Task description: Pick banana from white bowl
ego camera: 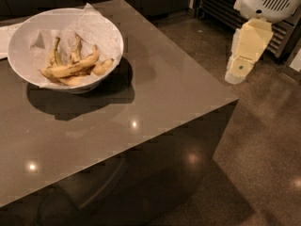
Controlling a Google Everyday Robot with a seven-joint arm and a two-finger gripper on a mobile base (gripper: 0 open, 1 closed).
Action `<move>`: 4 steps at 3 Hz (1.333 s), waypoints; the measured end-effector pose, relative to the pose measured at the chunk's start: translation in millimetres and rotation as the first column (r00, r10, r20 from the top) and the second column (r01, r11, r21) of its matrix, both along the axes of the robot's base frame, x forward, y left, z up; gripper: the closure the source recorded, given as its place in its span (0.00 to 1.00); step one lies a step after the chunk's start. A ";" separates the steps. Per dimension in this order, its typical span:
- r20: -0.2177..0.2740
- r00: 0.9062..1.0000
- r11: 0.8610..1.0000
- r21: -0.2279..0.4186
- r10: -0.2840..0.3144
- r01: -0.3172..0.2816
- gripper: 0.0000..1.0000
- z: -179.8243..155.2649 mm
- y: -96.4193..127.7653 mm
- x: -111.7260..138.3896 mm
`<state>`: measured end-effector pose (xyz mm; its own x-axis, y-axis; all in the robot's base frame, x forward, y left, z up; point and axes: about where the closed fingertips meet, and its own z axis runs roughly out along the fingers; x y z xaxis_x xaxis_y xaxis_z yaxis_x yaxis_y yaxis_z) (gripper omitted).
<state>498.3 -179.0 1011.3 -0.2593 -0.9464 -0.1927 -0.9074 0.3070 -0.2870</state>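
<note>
The white bowl [109, 37] stands at the far left of the dark grey table [155, 93], lined with crumpled white paper. Several yellow, brown-spotted bananas lie in it; the front banana [73, 68] lies roughly crosswise. My gripper [236, 74] hangs at the right, off the table's right edge and above the floor. It points down from a cream link under a white arm housing [268, 1]. It is far to the right of the bowl and holds nothing that I can see.
The table's right edge lies between the gripper and the bowl. A white sheet [4, 36] lies behind the bowl at the left. A dark slatted rack [221, 6] stands at the back right on the glossy floor.
</note>
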 end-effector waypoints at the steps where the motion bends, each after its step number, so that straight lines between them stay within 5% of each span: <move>1: 0.013 1.000 1.000 0.003 0.001 -0.001 0.00 2.2 1.6 2.2; 3: 0.064 0.998 1.000 -0.015 0.015 -0.014 0.00 17.1 24.5 31.2; 4: 0.093 0.992 0.996 -0.034 0.090 -0.087 0.00 31.7 58.1 64.8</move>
